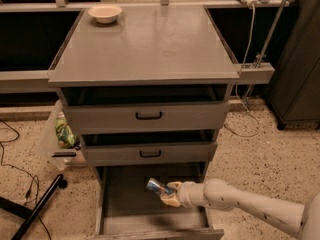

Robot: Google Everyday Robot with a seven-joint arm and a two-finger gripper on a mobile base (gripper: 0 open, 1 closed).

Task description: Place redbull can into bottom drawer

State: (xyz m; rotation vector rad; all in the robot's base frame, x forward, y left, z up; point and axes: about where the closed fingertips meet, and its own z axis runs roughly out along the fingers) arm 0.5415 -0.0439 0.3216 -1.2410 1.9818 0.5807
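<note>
The slim, shiny redbull can [156, 186], blue and silver metal with print too small to read, hangs tilted over the middle of the bottom drawer [122, 201], a wide, pulled-out grey metal tray with low walls and a plain flat floor. The cream-coloured tool [167, 198], at the end of a smooth rounded arm, reaches in from the bottom drawer's right side and pinches the can's lower end. Above the bottom drawer sit the shallower, black-handled middle drawer [115, 154] and top drawer [100, 118], and over them the matte grey counter [145, 49] bearing a round pale bowl [105, 13].
</note>
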